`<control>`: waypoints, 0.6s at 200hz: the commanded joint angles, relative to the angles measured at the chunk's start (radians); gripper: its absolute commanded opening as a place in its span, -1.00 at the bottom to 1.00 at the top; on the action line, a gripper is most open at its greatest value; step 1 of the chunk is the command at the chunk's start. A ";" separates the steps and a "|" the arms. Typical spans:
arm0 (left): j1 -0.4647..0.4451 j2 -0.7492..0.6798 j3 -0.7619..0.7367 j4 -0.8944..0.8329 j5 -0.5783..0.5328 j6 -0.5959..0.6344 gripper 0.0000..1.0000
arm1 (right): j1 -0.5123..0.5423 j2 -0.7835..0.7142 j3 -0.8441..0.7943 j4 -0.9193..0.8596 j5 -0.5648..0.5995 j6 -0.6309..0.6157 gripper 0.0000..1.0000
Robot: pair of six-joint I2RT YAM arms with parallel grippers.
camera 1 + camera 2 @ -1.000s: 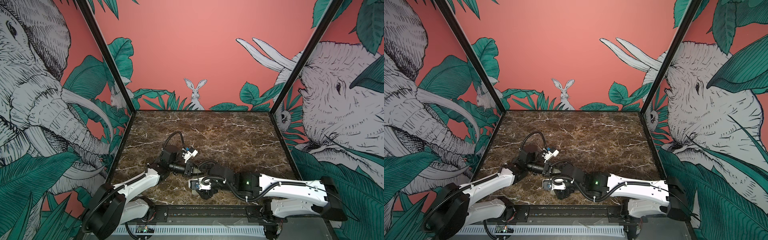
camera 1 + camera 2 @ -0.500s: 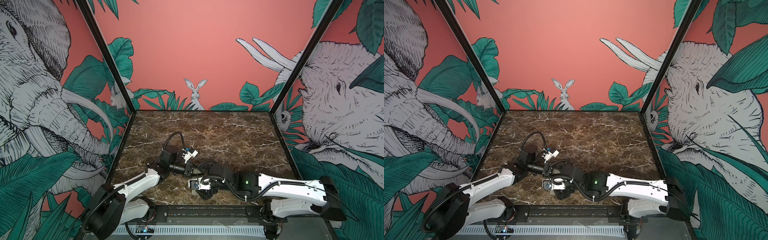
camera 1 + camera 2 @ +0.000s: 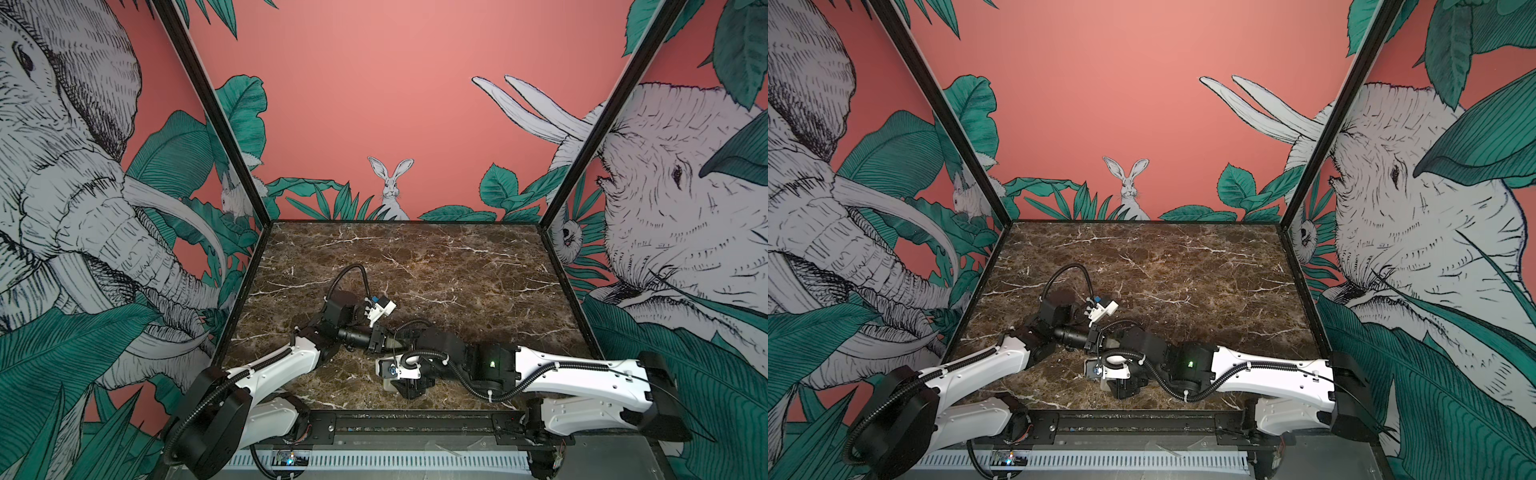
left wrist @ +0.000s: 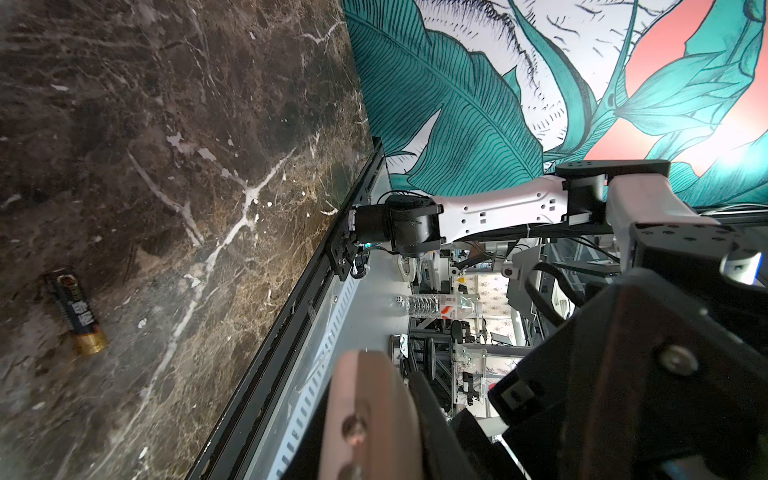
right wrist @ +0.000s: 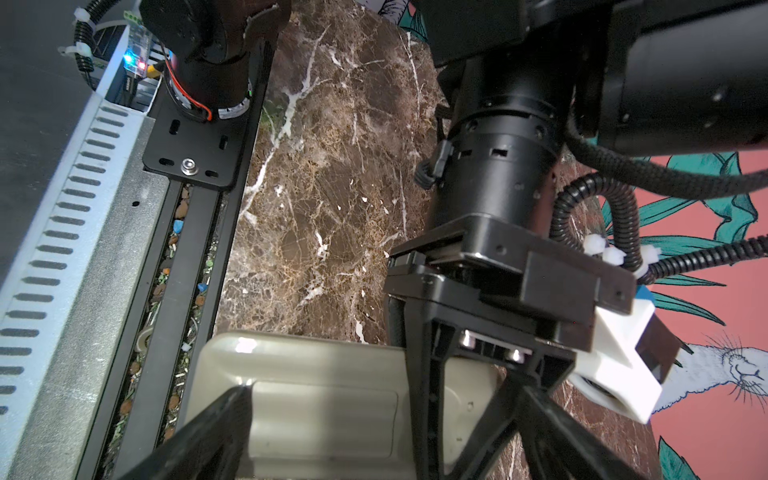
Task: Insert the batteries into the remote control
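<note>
A brown marble tabletop point(image 3: 415, 257) veined with white is filling the floor of the booth in both top views, and 3 salmon-pink walls are enclosing it. A white rabbit point(image 3: 390, 187) is peering from green leaves on the back wall, while an elephant point(image 3: 75, 199) is spreading over the left wall. 2 black corner posts point(image 3: 1320, 124) are rising where the walls meet. A black rail point(image 3: 415, 424) is running along the near edge, with a white slotted duct point(image 3: 1142, 459) lying just in front of it. Small crumbs and blue bits point(image 5: 174, 249) are sitting in the rail's channel. A clear water bottle point(image 4: 436, 305) is showing far off beyond the table.
</note>
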 commanded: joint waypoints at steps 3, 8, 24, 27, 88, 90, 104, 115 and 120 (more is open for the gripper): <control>0.002 -0.015 0.002 0.042 0.021 -0.016 -1.00 | 0.006 0.016 0.014 -0.058 -0.058 0.006 0.99; 0.001 -0.015 0.001 0.042 0.021 -0.015 -1.00 | 0.006 0.017 0.013 -0.058 -0.060 0.006 0.98; 0.002 -0.016 0.001 0.042 0.019 -0.016 -1.00 | 0.006 0.016 0.012 -0.060 -0.064 0.009 0.98; 0.001 -0.016 0.002 0.042 0.020 -0.016 -1.00 | 0.006 0.016 0.012 -0.061 -0.065 0.011 0.98; 0.002 -0.012 0.002 0.046 0.020 -0.016 -1.00 | 0.006 0.017 0.008 -0.060 -0.080 0.016 0.98; 0.001 -0.012 0.001 0.046 0.019 -0.016 -1.00 | 0.006 0.017 0.008 -0.060 -0.081 0.016 0.98; 0.002 -0.012 0.001 0.045 0.019 -0.016 -1.00 | 0.006 0.018 0.010 -0.059 -0.085 0.019 0.99; 0.001 -0.012 0.001 0.044 0.019 -0.015 -1.00 | 0.006 0.014 0.009 -0.057 -0.092 0.021 0.98; 0.002 -0.012 0.002 0.044 0.019 -0.015 -1.00 | 0.006 0.011 0.008 -0.052 -0.096 0.022 0.98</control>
